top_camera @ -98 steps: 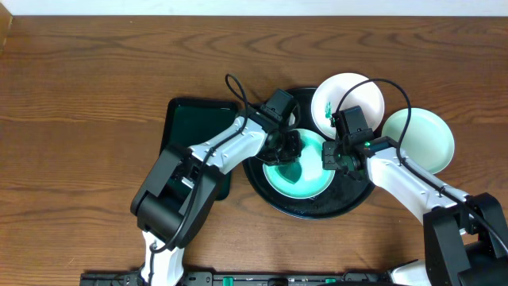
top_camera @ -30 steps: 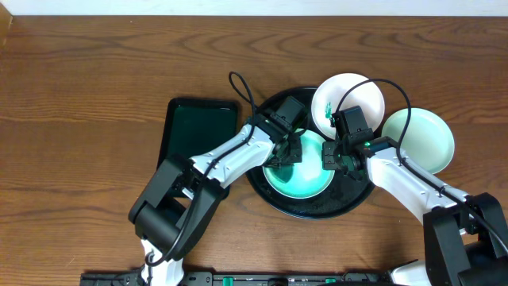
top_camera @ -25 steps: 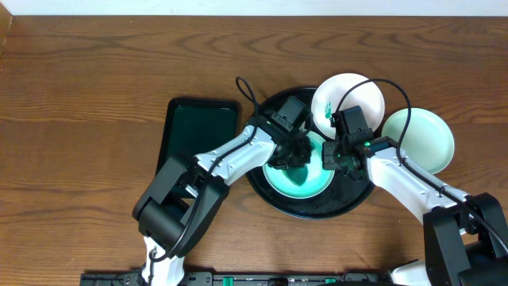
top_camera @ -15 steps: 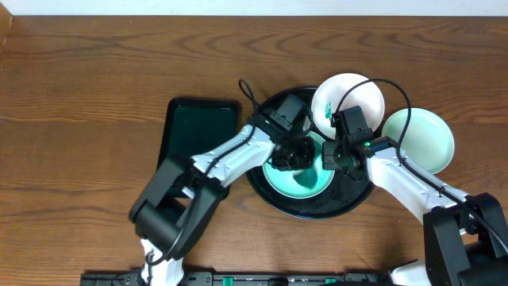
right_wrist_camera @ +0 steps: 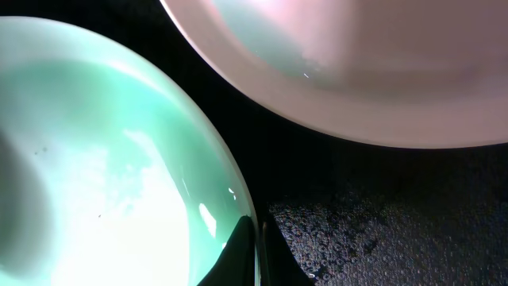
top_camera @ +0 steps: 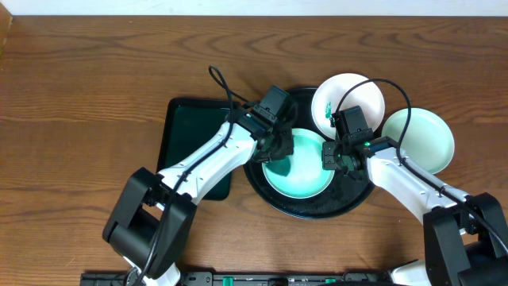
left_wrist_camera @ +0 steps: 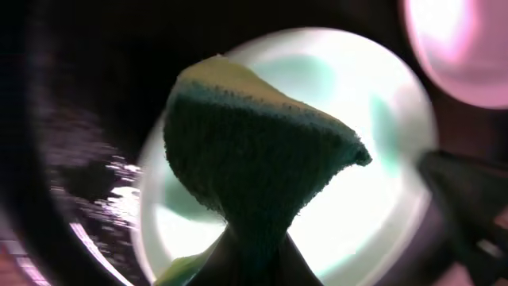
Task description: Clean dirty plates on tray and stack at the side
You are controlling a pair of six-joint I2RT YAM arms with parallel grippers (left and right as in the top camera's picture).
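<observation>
A mint-green plate lies in the middle of the round black tray. My left gripper is shut on a dark green sponge, which is held above the plate's left part. My right gripper is shut on this plate's right rim, one finger inside and one outside. A white plate with small green smears rests on the tray's far right rim and shows pinkish in the right wrist view. A second mint-green plate lies on the table right of the tray.
A dark rectangular tray lies left of the round tray, partly under my left arm. The tray's wet black floor shows between the two plates. Brown wooden table surrounds everything.
My left gripper has lifted the sponge off the plate and moved it left, and the arm has swung left. The right gripper and the plates have stayed put.
</observation>
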